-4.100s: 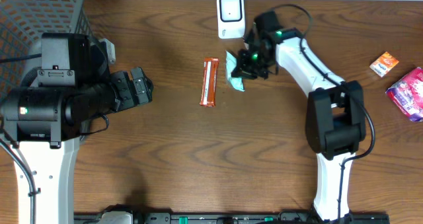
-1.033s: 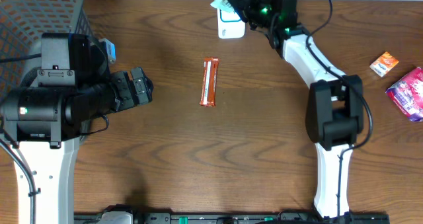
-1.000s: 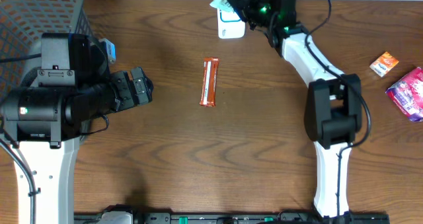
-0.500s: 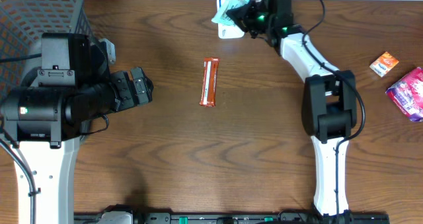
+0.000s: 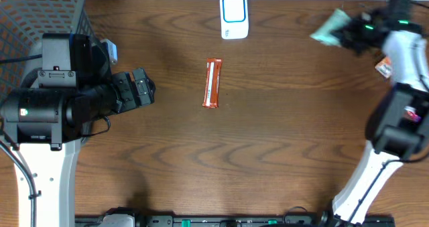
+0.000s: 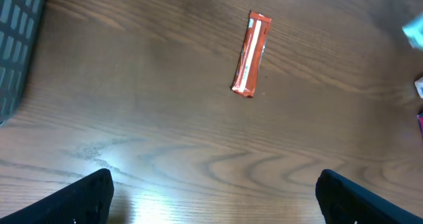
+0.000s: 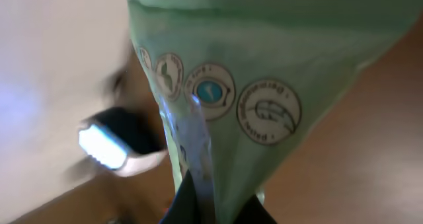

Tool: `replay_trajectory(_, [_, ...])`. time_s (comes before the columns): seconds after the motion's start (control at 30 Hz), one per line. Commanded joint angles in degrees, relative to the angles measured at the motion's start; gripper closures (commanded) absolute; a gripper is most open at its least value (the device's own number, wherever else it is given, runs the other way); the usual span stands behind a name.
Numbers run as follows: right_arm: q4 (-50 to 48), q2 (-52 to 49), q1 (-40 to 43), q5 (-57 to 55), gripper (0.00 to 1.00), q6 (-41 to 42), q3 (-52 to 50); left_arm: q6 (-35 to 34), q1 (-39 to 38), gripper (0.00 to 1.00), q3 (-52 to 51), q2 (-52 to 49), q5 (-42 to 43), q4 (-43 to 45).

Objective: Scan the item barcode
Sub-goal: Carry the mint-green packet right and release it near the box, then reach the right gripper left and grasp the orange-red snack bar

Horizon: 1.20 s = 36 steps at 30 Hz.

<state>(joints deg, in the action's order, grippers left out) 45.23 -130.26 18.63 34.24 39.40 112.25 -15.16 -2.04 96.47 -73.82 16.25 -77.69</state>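
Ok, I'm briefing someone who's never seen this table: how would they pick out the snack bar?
On the wooden table, find the white scanner at the far edge. A little nearer the robot, mid-table, lies the bar. It is long, thin and orange-red with a pale stripe, lying alone.

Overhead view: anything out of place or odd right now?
Nothing spilled or damaged. One oddity: the right gripper is shut on the green packet far to the right of the scanner, not in front of it. The orange bar lies flat mid-table, untouched.
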Motion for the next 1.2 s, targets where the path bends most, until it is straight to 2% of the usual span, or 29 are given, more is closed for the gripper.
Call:
replay_trajectory(0.0, [5.51, 1.68, 4.46, -12.83, 0.99, -11.82, 1.01, 0.55, -0.17, 0.02, 0.94, -0.02, 0.22, 0.0])
replay_trajectory(0.1, [9.09, 1.68, 8.55, -18.73, 0.98, -16.26, 1.01, 0.55, -0.17, 0.02, 0.94, -0.02, 0.22, 0.0])
replay_trajectory(0.17, [10.71, 1.68, 10.75, -20.65, 0.9, -17.55, 1.01, 0.55, -0.17, 0.02, 0.94, -0.02, 0.22, 0.0])
replay_trajectory(0.33, [12.83, 1.68, 14.01, -22.16, 0.8, -17.86, 1.01, 0.55, -0.17, 0.02, 0.94, -0.02, 0.22, 0.0])
replay_trajectory(0.37, [13.11, 1.68, 14.32, -22.16, 0.75, -17.84, 1.01, 0.55, -0.17, 0.02, 0.94, -0.02, 0.22, 0.0])
replay_trajectory(0.43, [13.84, 1.68, 14.49, -22.12, 0.57, -17.81, 1.01, 0.55, -0.17, 0.02, 0.94, -0.02, 0.22, 0.0])
replay_trajectory(0.5, [14.69, 1.7, 14.4, -21.79, 0.54, -17.84, 1.01, 0.55, -0.17, 0.02, 0.94, -0.02, 0.22, 0.0])
replay_trajectory(0.8, [15.69, 2.34, 11.63, -0.92, 0.57, -22.36, 1.01, 0.55, -0.17, 0.02, 0.94, -0.02, 0.22, 0.0])
replay_trajectory(0.93, [16.52, 2.38, 7.87, 11.08, 0.56, -28.83, 1.01, 0.55, -0.17, 0.02, 0.94, -0.02, 0.22, 0.0])
replay_trajectory(1.03, [19.26, 2.38, 3.26, 13.4, 0.43, -32.37, 1.01, 0.55, -0.17, 0.02, 0.94, -0.02, 0.22, 0.0])
replay_trajectory(1.1, [20.7, 2.36, -1.09, 12.57, 0.28, -33.07, 0.7, 0.55, -0.17, 0.02, 0.94, -0.02, 0.22, 0.0])
replay_trajectory(1.17, [20.59, 2.36, -4.68, 12.61, 0.25, -33.05, 0.04, 0.55, -0.17, 0.02, 0.94, -0.02, 0.22, 0.0])
